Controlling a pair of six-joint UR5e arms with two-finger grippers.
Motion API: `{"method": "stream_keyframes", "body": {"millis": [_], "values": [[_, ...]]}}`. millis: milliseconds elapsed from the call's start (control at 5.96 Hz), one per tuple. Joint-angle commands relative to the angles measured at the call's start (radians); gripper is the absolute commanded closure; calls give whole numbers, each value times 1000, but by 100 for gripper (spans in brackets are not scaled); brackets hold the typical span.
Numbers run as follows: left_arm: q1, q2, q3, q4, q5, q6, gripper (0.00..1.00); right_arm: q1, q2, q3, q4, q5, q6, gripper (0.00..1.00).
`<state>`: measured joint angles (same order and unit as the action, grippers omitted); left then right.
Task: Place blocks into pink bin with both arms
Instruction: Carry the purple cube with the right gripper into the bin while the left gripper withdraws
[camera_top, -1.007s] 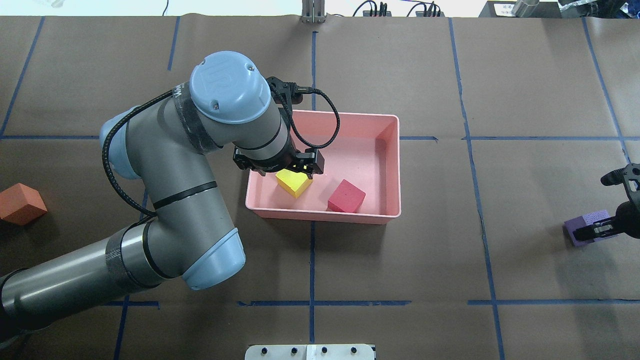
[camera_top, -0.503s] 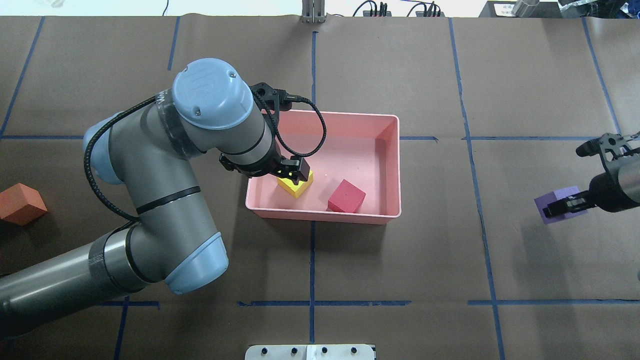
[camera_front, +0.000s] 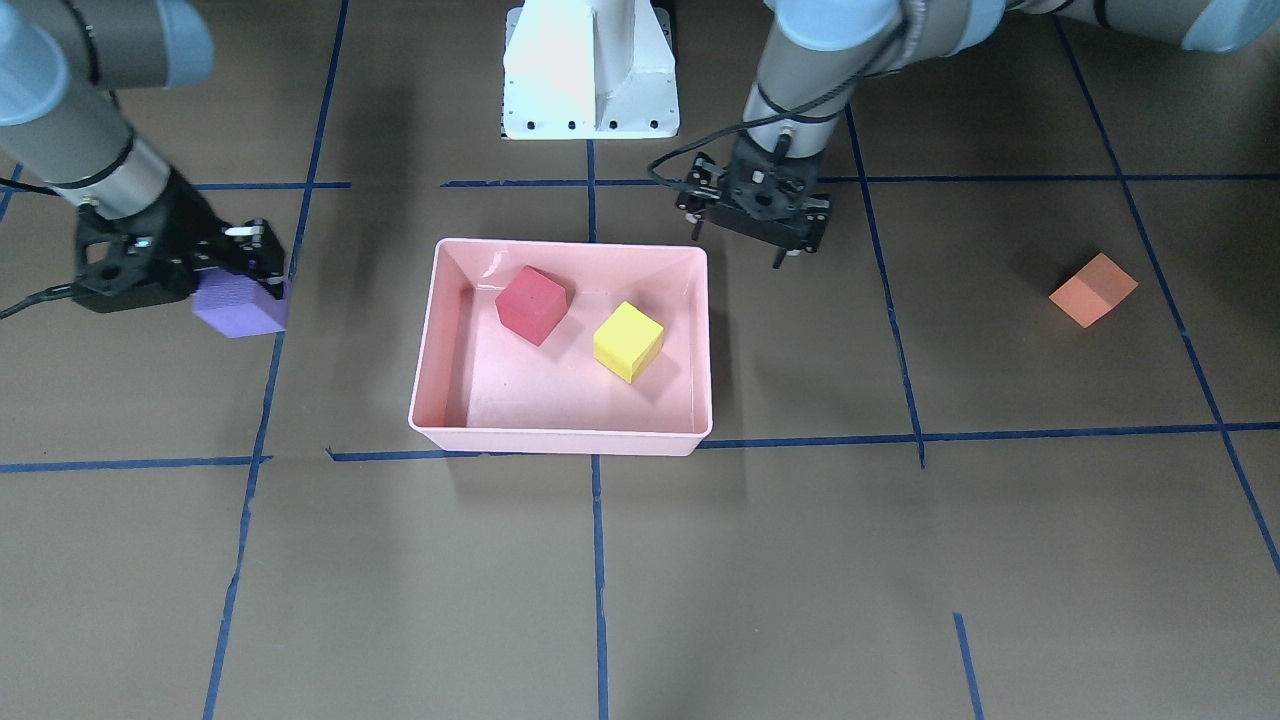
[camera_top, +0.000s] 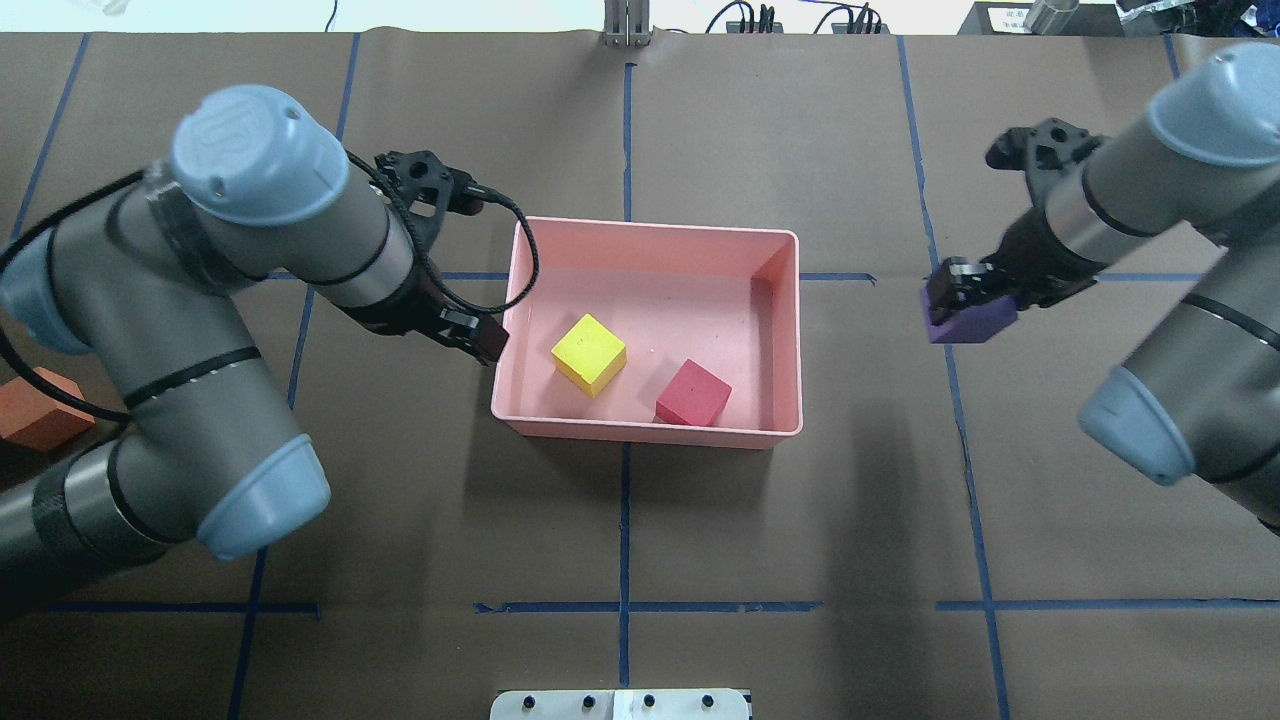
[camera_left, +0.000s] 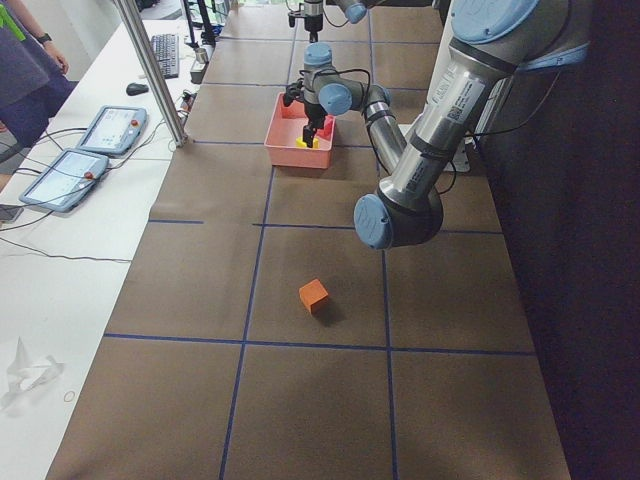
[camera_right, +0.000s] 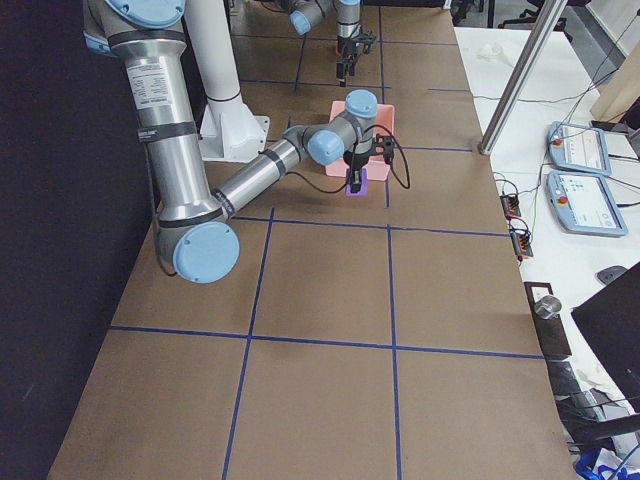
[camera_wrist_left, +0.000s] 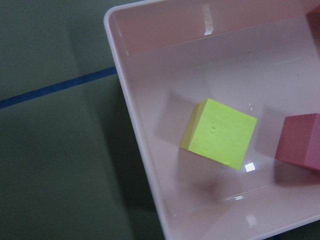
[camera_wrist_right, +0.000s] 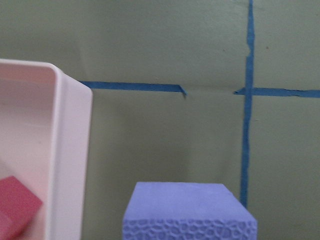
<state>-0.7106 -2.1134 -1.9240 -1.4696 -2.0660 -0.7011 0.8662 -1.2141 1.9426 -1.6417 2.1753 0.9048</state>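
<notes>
We judge the blocks as light, soft foam with a matte skin, so they should not slip, but a hard pinch will dent them. The best hold is across two opposite flat faces, near the middle of the cube.

The right gripper (camera_top: 968, 300) has the purple block (camera_top: 960, 328) like that, its fingers clamped on opposite sides with the cube's lower part showing below them. This block is outside the pink bin (camera_top: 650, 228), near the short wall on the robot's right. The right wrist view shows the bin's corner rim just ahead of the cube.

The yellow-green block (camera_top: 589, 354) and the red block (camera_top: 693, 393) lie on the bin floor, close together but not touching.

The left gripper (camera_top: 480, 335) hangs just outside the bin's other short wall and holds nothing. Its jaws seem to stand apart, though the front view shows them small and from above. The yellow-green block is well clear of its fingertips, inside the wall.

The orange block (camera_front: 1093, 289) sits alone on the table, well apart on the robot's left and turned diagonal to the tape lines, so we expect the wrist must rotate to meet its flat faces
</notes>
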Motion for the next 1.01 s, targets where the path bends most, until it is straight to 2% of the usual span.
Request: {"method": "stream_keyframes", "body": {"millis": [0, 168, 336, 503, 839], "values": [[-131, 83, -6, 0, -100, 212, 0, -86, 294, -115, -150, -64, 208, 65], [-138, 87, -1, 2, -105, 236, 0, -136, 414, -246, -132, -128, 283, 65], [-138, 89, -3, 0, -105, 236, 0, -160, 479, -364, -47, -156, 351, 18], [-139, 92, -4, 0, -105, 236, 0, -171, 475, -360, -34, -204, 358, 0], [-144, 140, -27, -11, -103, 236, 0, -170, 437, -299, -38, -195, 342, 0]]}}
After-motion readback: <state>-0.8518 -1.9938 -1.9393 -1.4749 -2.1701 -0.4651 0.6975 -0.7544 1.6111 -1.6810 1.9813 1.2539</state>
